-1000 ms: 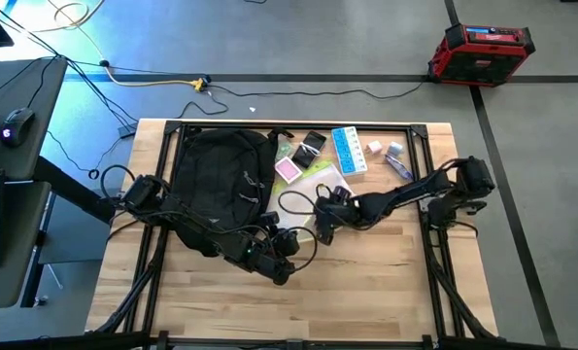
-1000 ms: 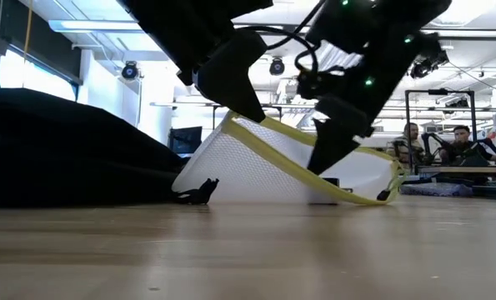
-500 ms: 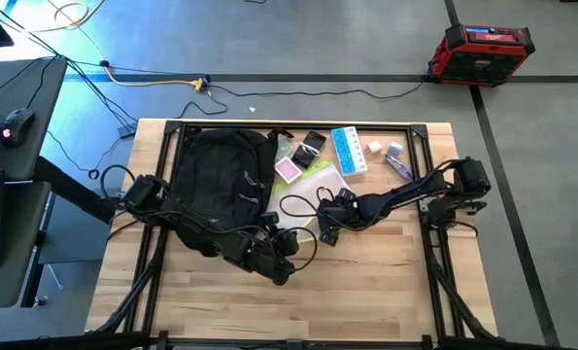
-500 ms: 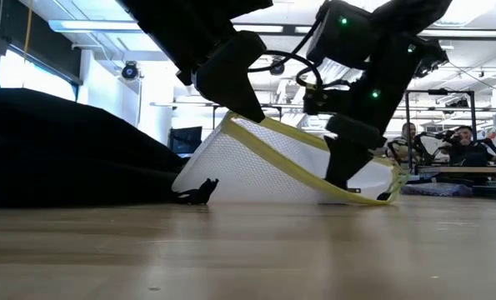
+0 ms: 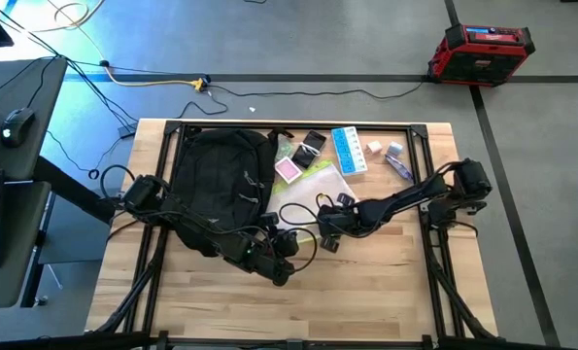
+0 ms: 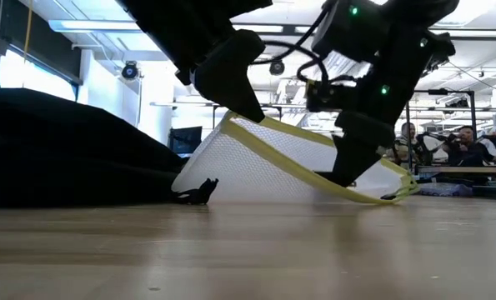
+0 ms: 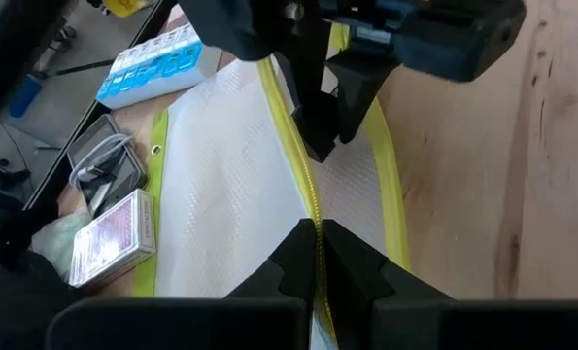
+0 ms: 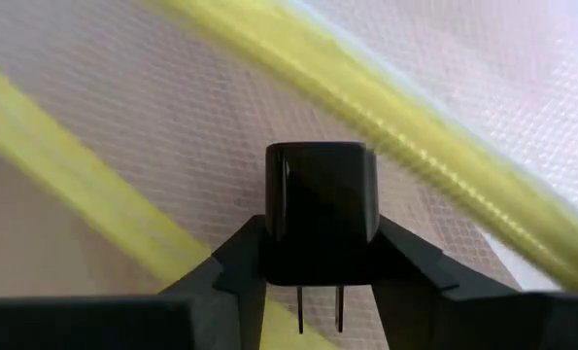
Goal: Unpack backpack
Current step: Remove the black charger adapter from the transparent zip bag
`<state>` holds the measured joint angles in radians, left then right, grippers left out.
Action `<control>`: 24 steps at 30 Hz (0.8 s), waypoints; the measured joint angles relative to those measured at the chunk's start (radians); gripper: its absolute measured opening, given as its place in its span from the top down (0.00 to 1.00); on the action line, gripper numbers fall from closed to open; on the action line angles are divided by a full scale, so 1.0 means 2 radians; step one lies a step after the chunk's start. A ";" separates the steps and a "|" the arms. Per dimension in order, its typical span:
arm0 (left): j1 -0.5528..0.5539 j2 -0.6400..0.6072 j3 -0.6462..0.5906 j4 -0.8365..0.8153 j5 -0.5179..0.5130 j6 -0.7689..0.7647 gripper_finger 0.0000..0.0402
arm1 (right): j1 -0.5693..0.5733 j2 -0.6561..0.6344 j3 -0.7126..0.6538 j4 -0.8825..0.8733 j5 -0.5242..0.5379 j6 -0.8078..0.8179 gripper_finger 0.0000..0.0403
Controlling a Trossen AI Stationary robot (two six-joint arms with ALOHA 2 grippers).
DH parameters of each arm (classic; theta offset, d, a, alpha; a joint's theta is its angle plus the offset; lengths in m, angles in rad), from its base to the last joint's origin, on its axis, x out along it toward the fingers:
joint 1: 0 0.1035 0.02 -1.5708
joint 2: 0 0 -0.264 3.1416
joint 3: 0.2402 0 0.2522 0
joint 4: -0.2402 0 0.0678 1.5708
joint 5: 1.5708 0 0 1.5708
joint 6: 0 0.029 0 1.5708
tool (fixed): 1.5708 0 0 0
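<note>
The black backpack (image 5: 221,180) lies flat on the table's left half. Beside it is a white mesh pouch with yellow trim (image 7: 230,185). One corner is raised and its low edge (image 6: 356,197) is on the wood. My left gripper (image 7: 316,255) is shut on the pouch's yellow zipper edge, near the backpack's near right corner (image 5: 287,245). My right gripper (image 8: 320,282) stands over the pouch's middle (image 5: 325,233), pointing steeply down. It is shut on a small black plug adapter (image 8: 320,190). My left gripper pinches the pouch's yellow zipper edge (image 7: 311,216) between its two fingers, which lie along the edge. That corner (image 6: 231,121) is lifted off the table and the pouch slopes down from it. My right gripper pinches the adapter's two opposite sides (image 8: 274,233) between its fingers, coming steeply from above. The two metal prongs (image 8: 318,301) point back toward the wrist. Whether the adapter is clear of the mesh, I cannot tell.
Unpacked items lie at the far middle: a pink card deck (image 5: 289,170), a dark device (image 5: 313,144), a blue pill organiser (image 5: 349,149) and small bits (image 5: 395,156). Bare wood (image 5: 366,292) runs along the near edge. People sit in the room behind (image 6: 460,142).
My right gripper has gone a little toward the table's near edge and down, over the pouch. The pouch's low free end has shifted slightly with it, while the corner in my left gripper has stayed put.
</note>
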<state>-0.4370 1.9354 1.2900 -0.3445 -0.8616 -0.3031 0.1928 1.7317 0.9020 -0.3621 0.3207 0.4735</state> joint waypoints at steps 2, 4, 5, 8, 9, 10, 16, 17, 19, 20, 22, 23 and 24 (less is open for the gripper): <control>0.000 0.000 0.000 0.000 0.000 0.000 1.00 | 0.003 -0.004 0.000 0.000 -0.011 0.007 0.70; 0.000 0.000 0.000 0.000 0.000 0.000 1.00 | 0.010 -0.013 0.000 0.000 -0.027 0.013 0.70; 0.000 0.000 0.000 0.000 0.000 0.000 1.00 | 0.015 -0.017 0.003 -0.004 -0.039 0.014 0.70; 0.000 0.000 0.000 0.000 0.000 0.000 1.00 | 0.041 -0.030 0.018 -0.013 -0.077 0.011 0.70; 0.000 0.000 0.000 0.000 0.003 0.000 1.00 | 0.050 -0.035 0.024 -0.014 -0.089 0.006 0.70; 0.001 0.000 0.000 0.000 0.011 0.001 1.00 | 0.061 -0.042 0.031 -0.013 -0.102 -0.007 0.70; 0.012 0.000 0.000 0.002 0.112 0.001 1.00 | 0.106 -0.104 0.059 -0.010 0.024 -0.055 0.70; 0.014 0.001 0.000 0.004 0.132 0.003 1.00 | 0.105 -0.119 0.059 -0.011 0.066 -0.056 0.70; 0.016 0.007 0.000 0.004 0.162 0.009 1.00 | 0.095 -0.149 0.054 -0.016 0.135 -0.045 0.70; 0.018 0.011 0.000 0.004 0.174 0.010 1.00 | 0.083 -0.163 0.050 -0.030 0.158 -0.031 0.70; 0.019 0.021 0.000 0.004 0.188 0.009 1.00 | 0.051 -0.190 0.037 -0.072 0.176 0.014 0.70; 0.020 0.024 0.000 0.006 0.191 0.009 1.00 | 0.030 -0.199 0.030 -0.092 0.179 0.043 0.70; 0.021 0.029 0.000 0.010 0.191 0.009 1.00 | 0.010 -0.208 0.022 -0.113 0.179 0.074 0.70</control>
<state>-0.3948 1.9932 1.2892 -0.3239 -0.4798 -0.2845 0.2125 1.3165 0.9465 -0.5885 0.6783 0.6217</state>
